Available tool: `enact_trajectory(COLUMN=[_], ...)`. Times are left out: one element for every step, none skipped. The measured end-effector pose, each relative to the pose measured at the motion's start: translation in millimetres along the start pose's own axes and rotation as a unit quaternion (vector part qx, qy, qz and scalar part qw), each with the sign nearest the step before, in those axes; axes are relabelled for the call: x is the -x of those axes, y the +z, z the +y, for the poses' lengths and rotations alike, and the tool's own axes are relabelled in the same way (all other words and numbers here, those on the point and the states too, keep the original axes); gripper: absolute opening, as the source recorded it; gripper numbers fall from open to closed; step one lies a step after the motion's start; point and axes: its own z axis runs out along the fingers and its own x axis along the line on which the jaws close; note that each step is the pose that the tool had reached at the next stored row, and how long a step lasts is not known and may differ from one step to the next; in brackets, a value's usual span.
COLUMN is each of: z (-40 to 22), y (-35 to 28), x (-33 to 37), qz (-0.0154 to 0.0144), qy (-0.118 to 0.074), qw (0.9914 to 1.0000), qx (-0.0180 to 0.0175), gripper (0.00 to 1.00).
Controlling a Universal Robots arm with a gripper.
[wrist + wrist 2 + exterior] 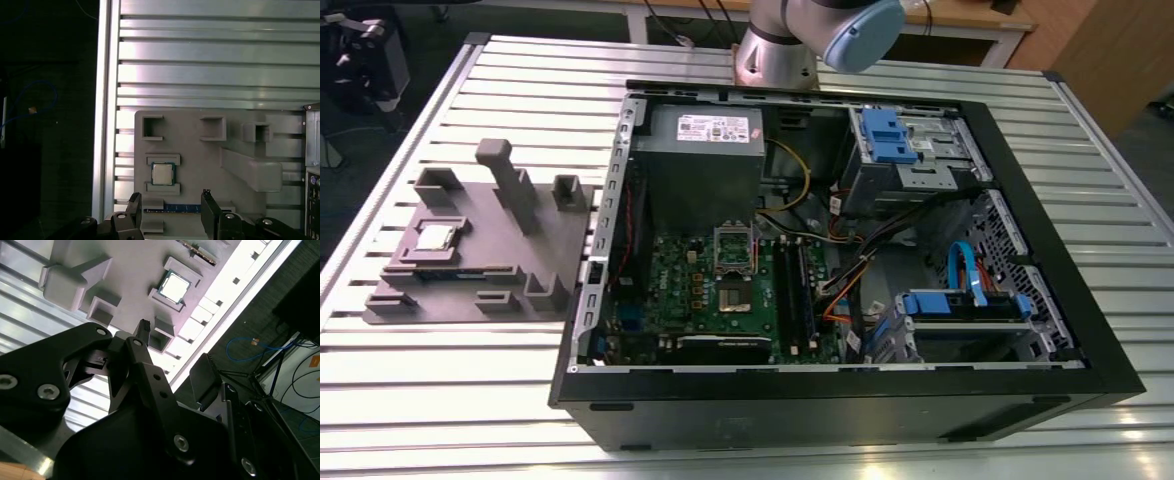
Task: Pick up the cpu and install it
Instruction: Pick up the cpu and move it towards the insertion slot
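The exterior view looks down from high and well back over the whole table [454, 400]. It takes in the open computer case [854, 400] and, at the exterior view's left, the grey fixture [480, 270]. The first wrist view sits close behind the claw [170, 199] and faces straight down past its spread tips, while the second wrist view looks along the claw's linkage at a slant. All three views share the fixture below the claw, with the cpu [162, 174] seated in it.

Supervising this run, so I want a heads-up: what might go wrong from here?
The cpu sits between low fixture ridges; the open claw may catch a ridge instead. The socket lies inside the case near cables, so a tilted placement may misseat the cpu.
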Motion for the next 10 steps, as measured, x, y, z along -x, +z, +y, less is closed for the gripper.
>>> enact_trajectory(z=[0.0,0.0,0.0,0.0,0.0,-0.1,-0.1,-0.1,-0.1,-0.1], y=[0.1,0.1,0.1,0.1,0.1,0.6,0.8,1.0,1.1,1.4], x=[0.0,0.0,0.0,0.0,0.0,0.0,0.0,0.0,0.0,0.0], qz=[0.0,0.0001,0.0001,0.0001,0.0001,0.0001,0.0001,0.0001,0.0001,0.0], qy=[0.0,0.0,0.0,0.0,0.0,0.0,0.0,0.0,0.0,0.0], qw=[1.0,1.0,1.0,1.0,1.0,1.0,1.0,1.0,1.0,1.0], qx=[0.0,0.0,-0.0001,0.0,0.0,0.0,0.0,0.0,0.0,0.0], gripper=[0.59,0.59,0.59,0.59,0.59,0.59,0.59,0.59,0.59,0.59])
